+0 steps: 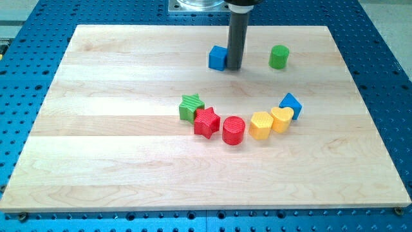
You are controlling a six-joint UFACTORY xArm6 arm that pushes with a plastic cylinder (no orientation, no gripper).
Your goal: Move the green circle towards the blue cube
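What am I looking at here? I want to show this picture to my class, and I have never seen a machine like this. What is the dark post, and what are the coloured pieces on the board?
There is just one picture, from a single camera looking down at a slant on a wooden board that rests on a blue perforated table.

The dark post is the end of a robot arm. It has no hand, so nothing is held; it can only push things by sliding its lower end, my tip, along the board.

The pieces are small blocks. At the view's top, the tip stands right beside the blue cube, on its right. Further right sits the green circle, apart from both.

Lower down, six blocks form a curved row: a green star, a red star, a red cylinder, a yellow block, a yellow heart and another blue block.
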